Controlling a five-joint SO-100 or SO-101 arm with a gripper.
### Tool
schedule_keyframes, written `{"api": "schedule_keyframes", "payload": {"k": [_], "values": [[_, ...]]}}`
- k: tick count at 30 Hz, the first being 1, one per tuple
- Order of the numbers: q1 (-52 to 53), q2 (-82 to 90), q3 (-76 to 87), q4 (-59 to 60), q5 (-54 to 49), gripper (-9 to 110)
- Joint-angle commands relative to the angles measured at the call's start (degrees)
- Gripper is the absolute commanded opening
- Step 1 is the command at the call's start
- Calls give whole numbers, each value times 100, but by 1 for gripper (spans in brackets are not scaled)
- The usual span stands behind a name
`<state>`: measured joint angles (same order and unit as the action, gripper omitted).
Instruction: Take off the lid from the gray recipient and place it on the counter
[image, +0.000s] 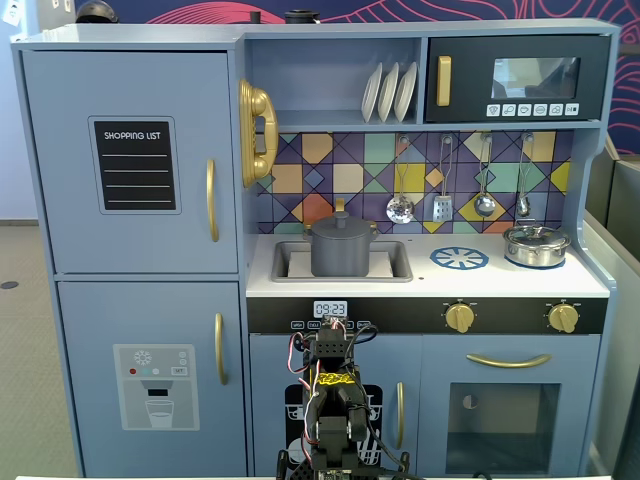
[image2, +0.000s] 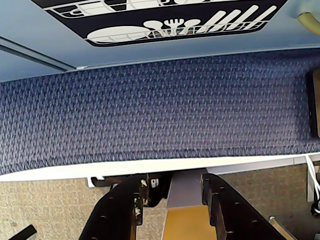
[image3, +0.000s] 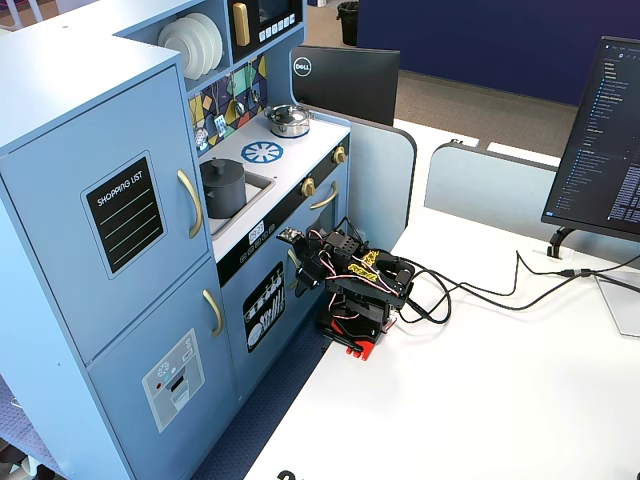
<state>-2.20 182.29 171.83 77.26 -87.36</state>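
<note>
We see the gray recipient (image: 341, 251) sitting in the sink recess (image: 290, 263) at the left of the worktop (image: 500, 279), the lid (image: 341, 223) on top of it. The arm is folded low in front, fingers (image2: 172, 200) spread apart and empty. We reckon we should come straight down on the knob. Further right, the silver pot (image: 536, 245) is lidded too, so contents are hidden.
</note>
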Motion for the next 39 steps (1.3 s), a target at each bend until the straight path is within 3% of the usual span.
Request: {"api": "schedule_keyframes", "payload": {"k": [1,17,20,23,29,34,39], "values": [[475,-9,18,1037,-149,0],[466,-18,-123,712,185,0],[325,-281,-1107,422,475,0],[422,-817,-2628,246,-53,0],[694,-1301,-4438,-1934,-457,2],[650,-1521,-4579,-3735,-483,15],[404,-1714,-4491,-4711,-729,19]]}}
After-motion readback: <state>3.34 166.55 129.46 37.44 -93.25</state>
